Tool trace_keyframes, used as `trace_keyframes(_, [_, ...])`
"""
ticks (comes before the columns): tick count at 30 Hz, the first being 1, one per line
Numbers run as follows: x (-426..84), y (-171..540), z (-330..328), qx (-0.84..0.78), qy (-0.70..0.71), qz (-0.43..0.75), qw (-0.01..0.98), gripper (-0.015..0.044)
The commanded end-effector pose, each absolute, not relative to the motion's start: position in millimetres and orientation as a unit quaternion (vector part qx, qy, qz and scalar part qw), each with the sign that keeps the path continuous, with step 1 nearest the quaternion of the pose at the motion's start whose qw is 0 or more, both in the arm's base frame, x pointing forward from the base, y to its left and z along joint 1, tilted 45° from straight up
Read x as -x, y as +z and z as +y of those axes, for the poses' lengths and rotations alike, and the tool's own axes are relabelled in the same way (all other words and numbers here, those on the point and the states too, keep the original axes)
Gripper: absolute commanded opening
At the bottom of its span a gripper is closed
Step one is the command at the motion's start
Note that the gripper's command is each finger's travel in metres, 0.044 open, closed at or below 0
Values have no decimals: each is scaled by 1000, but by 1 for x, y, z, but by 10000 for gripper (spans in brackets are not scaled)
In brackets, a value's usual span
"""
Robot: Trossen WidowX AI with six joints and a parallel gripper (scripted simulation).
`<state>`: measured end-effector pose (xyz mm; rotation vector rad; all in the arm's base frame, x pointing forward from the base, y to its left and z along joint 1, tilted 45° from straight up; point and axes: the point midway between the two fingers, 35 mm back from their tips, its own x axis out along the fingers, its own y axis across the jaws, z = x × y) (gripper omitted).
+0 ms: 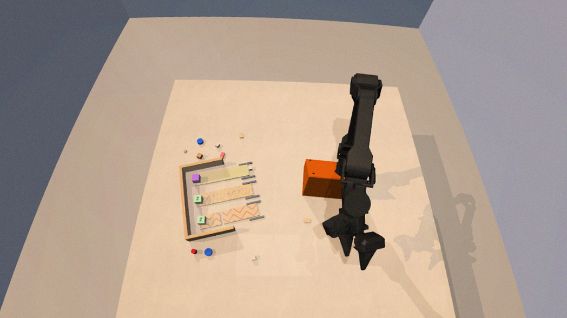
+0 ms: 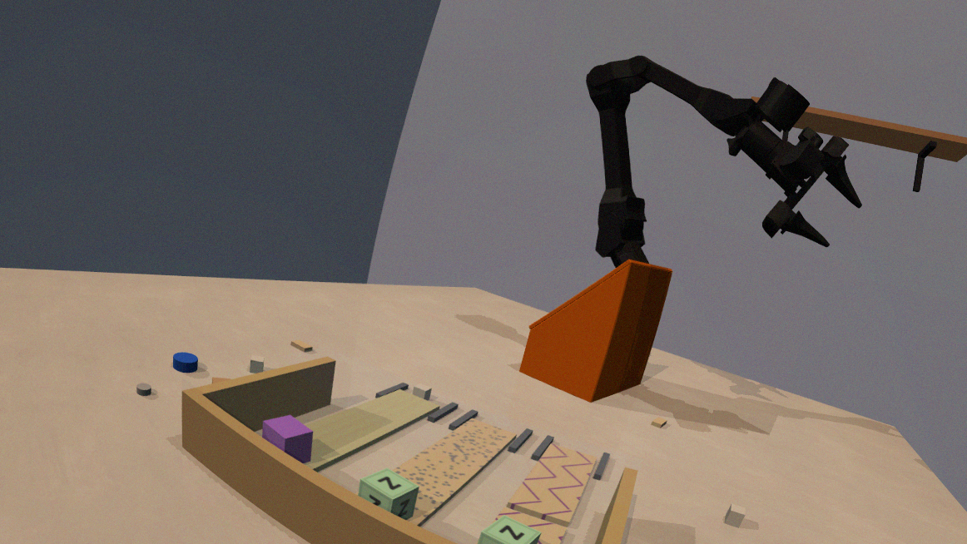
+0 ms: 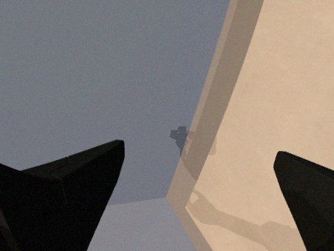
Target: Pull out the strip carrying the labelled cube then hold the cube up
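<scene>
Speckled strip [image 1: 228, 194] [image 2: 459, 459] lies well away from the parted, unloaded fingers [image 1: 362, 258] [image 2: 815, 233].

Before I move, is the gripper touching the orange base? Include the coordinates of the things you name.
Apart. The exterior view shows the gripper [image 1: 354, 262] [image 2: 844, 226] [image 3: 202, 154] up in the air, with grey wall visible between it and the orange base [image 1: 321, 182] [image 2: 575, 344].

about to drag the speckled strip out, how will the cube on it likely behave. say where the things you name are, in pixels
The green Z cube [image 1: 197, 199] [image 2: 388, 493] will probably ride along, since its flat base sits on the speckled strip [image 1: 228, 194] [image 2: 467, 449]. Its squat shape suggests it won't tip easily, though a jerky pull might slide it.
</scene>
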<state>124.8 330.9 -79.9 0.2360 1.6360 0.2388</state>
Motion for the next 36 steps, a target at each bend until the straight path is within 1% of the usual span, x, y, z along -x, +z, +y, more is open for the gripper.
trace_keyframes(1, [-179, -79, 304, -79, 138, 652, 742, 400])
trace_keyframes(8, [-272, -67, 226, 17, 124, 500, 857, 400])
trace_keyframes(12, [-308, -54, 167, 95, 75, 427, 896, 400])
trace_keyframes(15, [-325, -41, 118, 160, 23, 384, 909, 400])
trace_keyframes(19, [-333, -22, 50, 250, -63, 347, 902, 400])
trace_keyframes(22, [-327, -7, 0, 315, -134, 336, 878, 400])
trace_keyframes(24, [-321, 1, -22, 342, -166, 336, 862, 400])
trace_keyframes(35, [-321, 2, -24, 345, -170, 337, 860, 400])
trace_keyframes(36, [-322, 0, -25, 345, -171, 340, 858, 374])
